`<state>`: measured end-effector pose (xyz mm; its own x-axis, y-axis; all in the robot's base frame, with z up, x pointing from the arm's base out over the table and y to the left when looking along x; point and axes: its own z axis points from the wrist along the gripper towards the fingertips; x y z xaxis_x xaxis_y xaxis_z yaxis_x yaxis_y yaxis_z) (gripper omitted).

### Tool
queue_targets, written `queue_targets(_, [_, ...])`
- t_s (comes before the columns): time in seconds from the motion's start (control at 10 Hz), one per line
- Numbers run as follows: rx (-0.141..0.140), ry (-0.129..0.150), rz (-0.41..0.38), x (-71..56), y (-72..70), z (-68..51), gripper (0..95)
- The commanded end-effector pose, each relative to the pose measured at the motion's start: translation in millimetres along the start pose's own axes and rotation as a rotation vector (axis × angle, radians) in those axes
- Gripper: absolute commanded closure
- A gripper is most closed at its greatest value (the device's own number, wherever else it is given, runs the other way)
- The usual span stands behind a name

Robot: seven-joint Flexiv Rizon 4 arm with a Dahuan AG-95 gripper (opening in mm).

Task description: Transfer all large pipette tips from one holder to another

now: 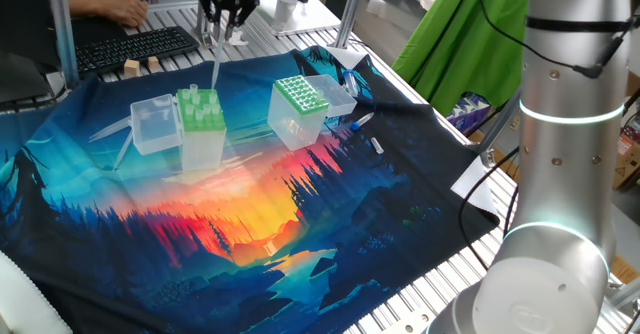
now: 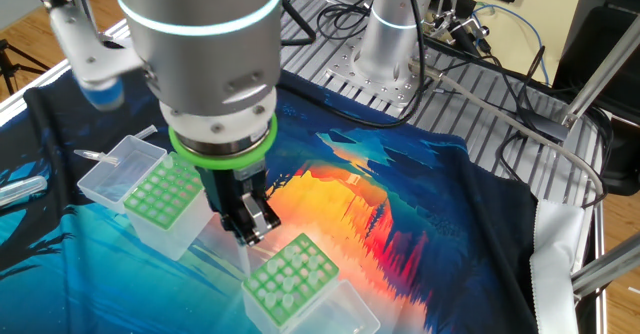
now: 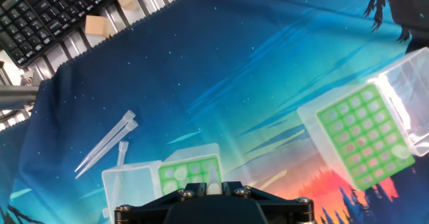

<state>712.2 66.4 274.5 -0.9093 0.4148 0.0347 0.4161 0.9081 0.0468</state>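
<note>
My gripper is shut on a large pipette tip. The clear tip hangs point down, just above the plain light-green holder, where other tips stand in the holes. In the hand view the tip's wide end shows between the fingers, with that holder right beneath. The dotted-grid holder stands apart to the right, also seen in the hand view. In the other fixed view the gripper hangs between the dotted holder and the light-green one.
Both boxes have open clear lids lying beside them. Three loose tips lie on the printed cloth to the left of the light-green holder. A keyboard and wooden blocks sit beyond the cloth's far edge.
</note>
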Motion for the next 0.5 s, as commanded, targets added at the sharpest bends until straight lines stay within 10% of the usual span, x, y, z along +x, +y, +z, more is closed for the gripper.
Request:
queue_targets(0.1, [0.002, 0.003, -0.011, 0.2, -3.3, -3.0, 95.0])
queue_targets(0.5, [0.101, 0.0, -0.121, -0.9, -19.9, -16.8, 95.0])
